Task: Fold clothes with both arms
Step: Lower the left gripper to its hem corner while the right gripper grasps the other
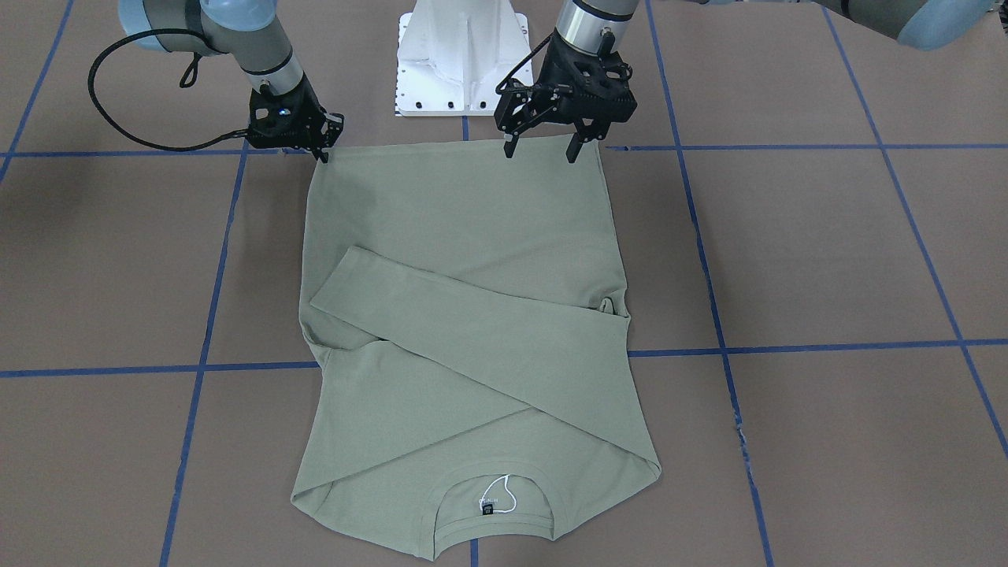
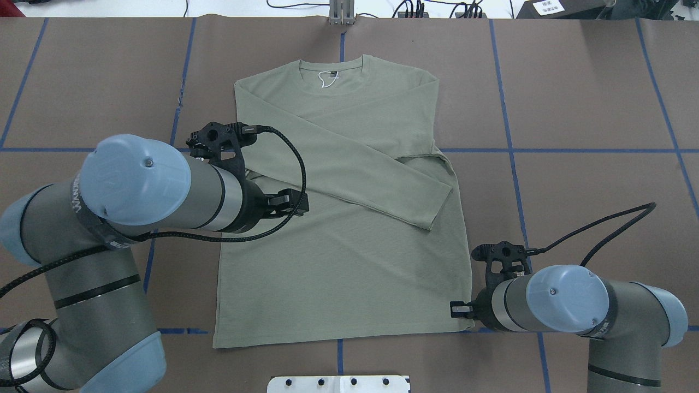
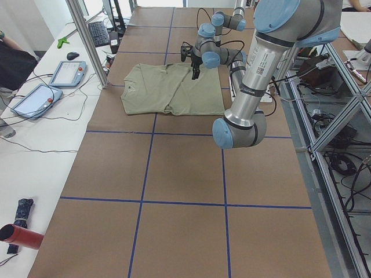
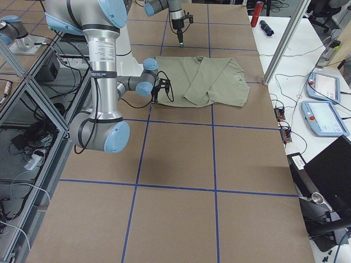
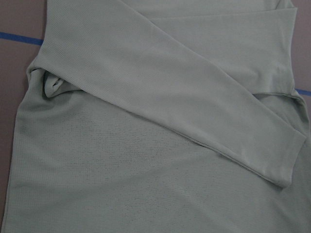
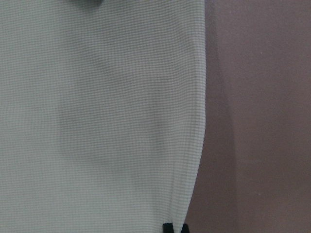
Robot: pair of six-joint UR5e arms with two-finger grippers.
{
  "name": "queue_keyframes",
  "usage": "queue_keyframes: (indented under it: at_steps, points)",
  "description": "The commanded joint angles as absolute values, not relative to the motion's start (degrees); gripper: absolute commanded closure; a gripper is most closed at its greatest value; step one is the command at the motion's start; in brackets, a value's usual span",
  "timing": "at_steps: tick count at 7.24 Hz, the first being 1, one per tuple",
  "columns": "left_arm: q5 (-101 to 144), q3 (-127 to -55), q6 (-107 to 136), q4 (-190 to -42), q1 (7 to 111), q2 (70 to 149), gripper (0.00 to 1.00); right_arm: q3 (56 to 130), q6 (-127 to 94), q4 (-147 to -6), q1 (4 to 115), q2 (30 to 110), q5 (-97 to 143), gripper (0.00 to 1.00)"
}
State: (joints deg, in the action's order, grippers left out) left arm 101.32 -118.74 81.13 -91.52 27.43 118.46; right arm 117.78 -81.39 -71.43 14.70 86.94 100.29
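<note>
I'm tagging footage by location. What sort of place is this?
Probably a robotics lab workcell: left arm and right arm over a tape-gridded table, an aluminium frame, teach pendants on a side bench.

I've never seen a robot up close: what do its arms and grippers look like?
The left arm and right arm are grey-and-silver tubes with light-blue joint caps and dark lettered bands. Black cables loop to the left gripper and right gripper, both black, angular and two-fingered.
</note>
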Motion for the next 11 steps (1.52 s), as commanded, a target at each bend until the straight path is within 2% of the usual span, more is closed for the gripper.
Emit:
queue_keyframes:
  at_steps: [1, 4, 6, 9, 11]
  points:
    - [101.4, -118.6, 81.7, -93.0, 24.2, 111.7, 0.01, 119.7, -81.4, -71.3, 15.0, 86.2, 100.2, 1.00]
    - [100.6, -118.7, 94.0, -108.8, 17.0, 100.6, 0.01, 120.1, -81.4, -71.4, 16.5, 86.2, 100.2, 1.00]
    - [96.2, -118.3, 97.6, -107.8, 11.4, 99.0, 0.02, 120.1, -81.4, -71.3, 16.5, 86.2, 100.0, 1.00]
    - [95.8, -115.0, 98.8, -106.8, 9.5, 99.4, 0.04, 120.1, -81.4, -71.3, 16.5, 86.2, 99.9, 1.00]
    - [95.8, -115.0, 99.1, -106.7, 9.5, 99.2, 0.13, 120.1, -81.4, -71.3, 16.6, 86.2, 100.1, 1.00]
